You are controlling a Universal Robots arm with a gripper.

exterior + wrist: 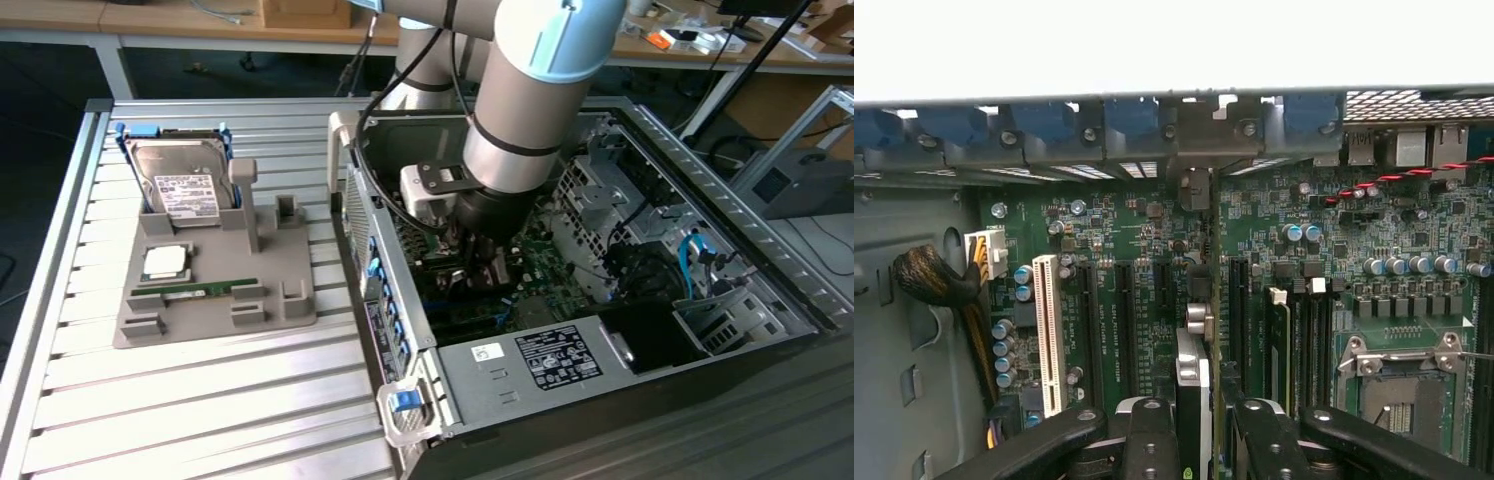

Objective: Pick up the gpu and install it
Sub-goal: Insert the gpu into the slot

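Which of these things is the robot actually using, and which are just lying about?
In use: gpu, shut in the gripper over the motherboard inside the computer case.

Lying about: hard drive, processor chip, memory stick, all on the grey holder.

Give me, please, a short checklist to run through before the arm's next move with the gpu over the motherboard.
1. gpu held between the gripper fingers: ok.
2. Card edge-on above the motherboard slots: ok.
3. Card seated in a slot: not ok, it sits above the board.
4. Card lined up with one slot: cannot tell.
5. Arm inside the open computer case: ok.
6. Hard drive on the grey holder, out of the way: ok.
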